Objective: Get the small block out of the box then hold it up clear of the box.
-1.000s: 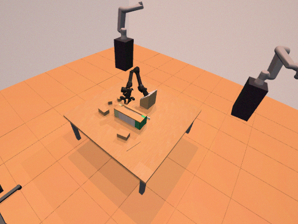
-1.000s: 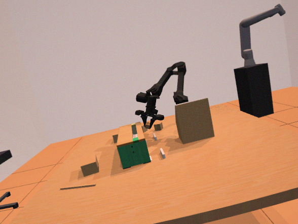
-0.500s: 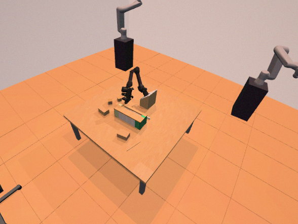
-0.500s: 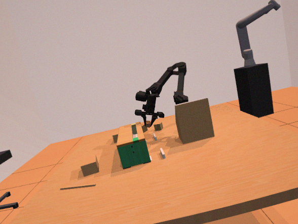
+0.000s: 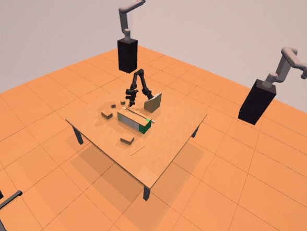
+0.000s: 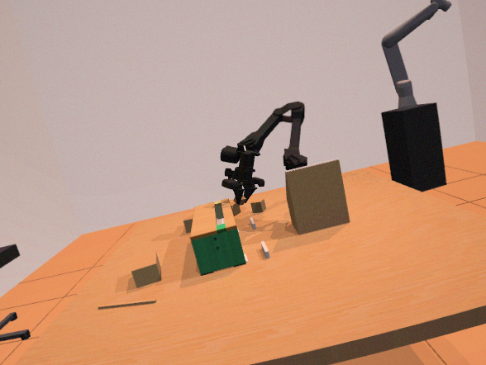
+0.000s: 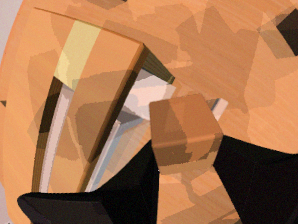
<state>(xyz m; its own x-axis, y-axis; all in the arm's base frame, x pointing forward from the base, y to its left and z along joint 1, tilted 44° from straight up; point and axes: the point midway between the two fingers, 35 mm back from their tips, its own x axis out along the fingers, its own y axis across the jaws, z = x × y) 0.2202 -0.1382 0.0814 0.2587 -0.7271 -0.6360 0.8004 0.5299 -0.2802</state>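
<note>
Block's out and pinched, box at ten o'clock
Wrist view: the gripper (image 5: 130,104) (image 6: 241,201) (image 7: 180,140) is clamped on the small block (image 7: 184,120), clear-fronted box (image 5: 133,118) (image 6: 219,253) (image 7: 114,52) close by; I'd lift toward four.

— Can we see the foot of the black arm (image 5: 141,76) (image 6: 270,124)?
— Not in the exterior view; the tan panel (image 5: 154,103) (image 6: 318,198) hides it from us.
— And the hand (image 5: 131,105) (image 6: 244,200) (image 7: 180,140)?
— Its fingertips are too small for us to read from the top, and the wrist view's bottom edge cuts its dark fingers off.
</note>
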